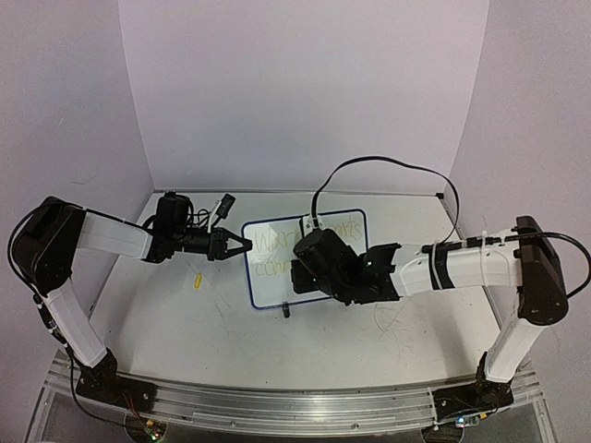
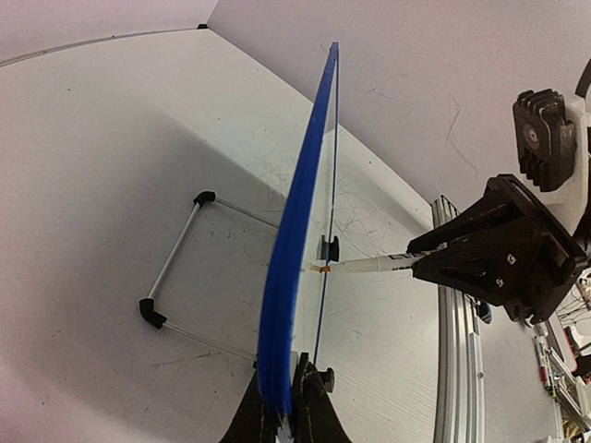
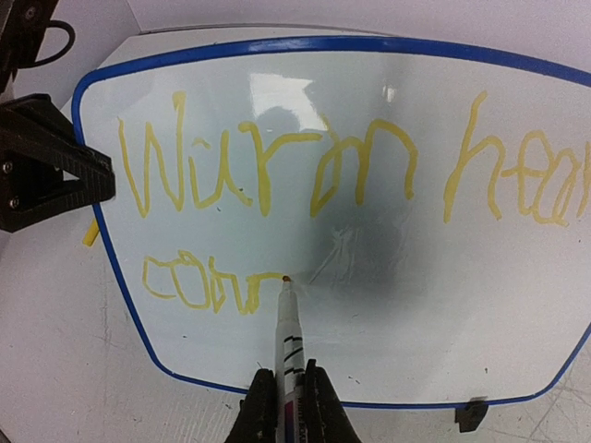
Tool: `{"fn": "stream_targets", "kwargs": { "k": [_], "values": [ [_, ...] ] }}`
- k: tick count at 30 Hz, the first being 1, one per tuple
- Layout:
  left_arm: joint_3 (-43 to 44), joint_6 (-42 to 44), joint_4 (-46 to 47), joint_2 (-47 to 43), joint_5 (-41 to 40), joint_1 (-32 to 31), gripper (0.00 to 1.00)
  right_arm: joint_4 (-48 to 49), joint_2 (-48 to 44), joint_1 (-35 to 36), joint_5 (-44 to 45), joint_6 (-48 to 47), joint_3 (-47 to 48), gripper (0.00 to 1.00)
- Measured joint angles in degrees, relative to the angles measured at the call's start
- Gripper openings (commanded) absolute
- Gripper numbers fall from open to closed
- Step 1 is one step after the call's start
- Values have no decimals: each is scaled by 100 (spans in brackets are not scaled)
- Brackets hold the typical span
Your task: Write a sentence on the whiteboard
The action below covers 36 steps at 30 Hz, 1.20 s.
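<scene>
The whiteboard [image 1: 273, 288], blue-framed, stands tilted at mid-table. My left gripper [image 1: 242, 245] is shut on its left edge; in the left wrist view the blue frame [image 2: 297, 231] runs edge-on between the jaws of that gripper [image 2: 286, 392]. My right gripper [image 3: 288, 395] is shut on a white marker [image 3: 288, 332]. The marker's tip touches the board at the end of the second line. The sentence [image 3: 268, 166] is yellow: a top line of two words, with the start of a third word [image 3: 208, 284] below. The writing [image 1: 277, 242] is faint in the top view.
A yellow marker cap [image 1: 196, 280] lies on the table left of the board. The board's wire stand [image 2: 175, 258] props it from behind, and a black foot [image 3: 471, 413] sits at its lower right corner. A black cable [image 1: 369, 164] arcs over the right arm.
</scene>
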Motion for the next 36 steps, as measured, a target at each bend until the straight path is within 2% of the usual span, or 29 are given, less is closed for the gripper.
{"fn": "stream_targets", "kwargs": {
  "k": [11, 24, 36],
  "values": [
    [0, 0, 0, 11, -4, 2, 0, 35, -14, 8, -277, 163, -238, 0],
    [9, 0, 2, 15, 11, 0, 0, 163, -432, -105, -152, 118, -428, 0],
    [9, 0, 2, 15, 15, 0, 0, 260, -356, -151, -287, 51, -427, 0]
  ]
}}
